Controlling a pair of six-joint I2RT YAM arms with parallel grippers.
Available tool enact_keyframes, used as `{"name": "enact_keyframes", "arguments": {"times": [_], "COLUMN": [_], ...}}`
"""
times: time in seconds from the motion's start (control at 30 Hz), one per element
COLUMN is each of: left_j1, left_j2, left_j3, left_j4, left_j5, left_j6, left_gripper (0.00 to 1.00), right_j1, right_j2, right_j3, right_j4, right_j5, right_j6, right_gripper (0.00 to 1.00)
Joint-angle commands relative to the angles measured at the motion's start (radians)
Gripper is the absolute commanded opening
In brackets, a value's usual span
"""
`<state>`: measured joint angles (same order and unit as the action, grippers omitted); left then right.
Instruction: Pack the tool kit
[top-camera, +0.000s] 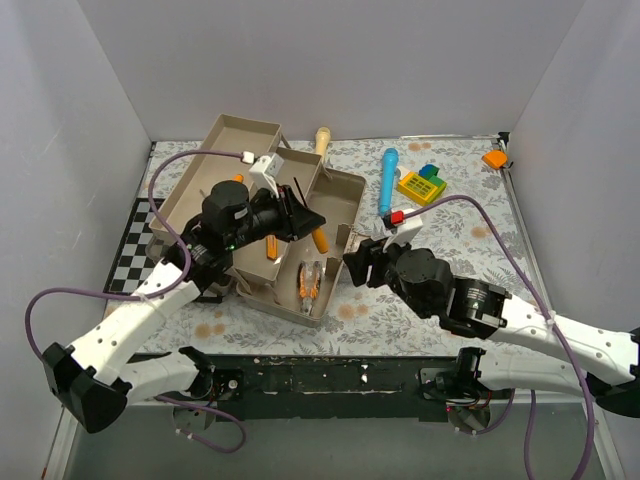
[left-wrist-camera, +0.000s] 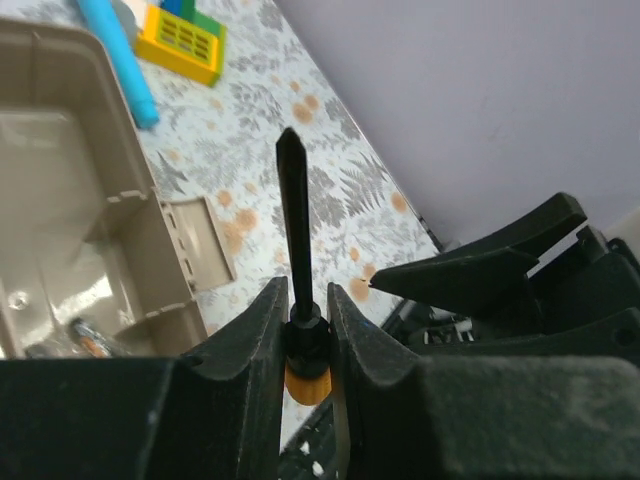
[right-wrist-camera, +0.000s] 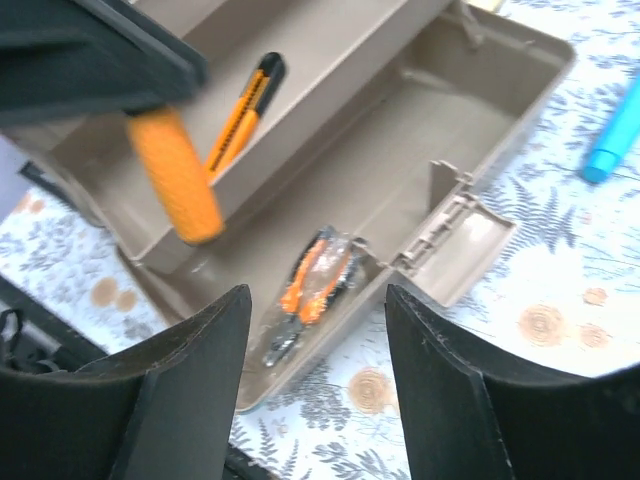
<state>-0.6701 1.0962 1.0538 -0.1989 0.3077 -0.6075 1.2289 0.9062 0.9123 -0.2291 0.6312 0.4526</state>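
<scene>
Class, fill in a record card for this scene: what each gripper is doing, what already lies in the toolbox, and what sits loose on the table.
Left gripper: shut on a screwdriver, black shaft sticking out past the fingers
Right gripper: open, holding nothing, at the right side of the toolbox
Toolbox: open, trays folded out
Inside the toolbox: pliers in the main compartment; orange utility knife in a tray
Outside on the table: blue cylindrical tool, yellow toy block
</scene>
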Motion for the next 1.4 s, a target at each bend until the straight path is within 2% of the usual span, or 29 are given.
{"name": "enact_keyframes", "arguments": {"times": [0.0,0.1,0.17,0.23,0.3,0.43,0.6,0.73,0.9,0.93,0.97,1.0,1.07,1.27,1.37], "left_j1": [0.012,0.065,0.144,0.223,0.288,0.375,0.379,0.379,0.380,0.379,0.380,0.379,0.380,0.379,0.371], "left_j2": [0.001,0.062,0.150,0.217,0.237,0.277,0.349,0.346,0.383,0.387,0.389,0.384,0.375,0.346,0.317], "left_j3": [0.194,0.413,0.616,0.708,0.721,0.716,0.695,0.629,0.623,0.623,0.623,0.620,0.620,0.672,0.703], "left_j4": [-0.170,-0.409,-0.628,-0.770,-0.815,-0.846,-0.879,-0.843,-0.879,-0.884,-0.886,-0.881,-0.863,-0.837,-0.821], "left_j5": [-0.148,-0.293,-0.392,-0.507,-0.603,-0.619,-0.636,-0.671,-0.691,-0.685,-0.677,-0.667,-0.647,-0.611,-0.559], "left_j6": [0.208,0.435,0.527,0.587,0.638,0.672,0.675,0.672,0.669,0.663,0.657,0.657,0.650,0.650,0.634], "left_gripper": [0.00,0.00,0.00,0.00,0.00,0.00,0.00,0.00,0.00,0.10,0.25,0.32,0.54,0.87,0.89], "right_j1": [-0.014,-0.026,-0.032,-0.039,-0.043,-0.051,-0.051,-0.052,-0.052,-0.052,-0.052,-0.052,-0.052,-0.052,-0.052], "right_j2": [-0.023,-0.059,-0.104,-0.156,-0.206,-0.297,-0.323,-0.294,-0.257,-0.251,-0.245,-0.239,-0.224,-0.194,-0.184], "right_j3": [0.039,0.040,0.019,-0.009,-0.042,-0.098,-0.116,-0.107,-0.104,-0.104,-0.102,-0.102,-0.096,-0.084,-0.082], "right_j4": [-0.145,-0.257,-0.283,-0.297,-0.305,-0.308,-0.320,-0.351,-0.331,-0.328,-0.322,-0.316,-0.312,-0.309,-0.302], "right_j5": [0.157,0.225,0.242,0.251,0.262,0.272,0.256,0.246,0.228,0.225,0.223,0.220,0.216,0.209,0.206], "right_j6": [0.012,0.029,0.038,0.054,0.073,0.119,0.143,0.162,0.163,0.158,0.155,0.155,0.152,0.144,0.140], "right_gripper": [0.65,0.67,0.68,0.68,0.70,0.72,0.72,0.72,0.71,0.71,0.71,0.71,0.71,0.70,0.70]}}
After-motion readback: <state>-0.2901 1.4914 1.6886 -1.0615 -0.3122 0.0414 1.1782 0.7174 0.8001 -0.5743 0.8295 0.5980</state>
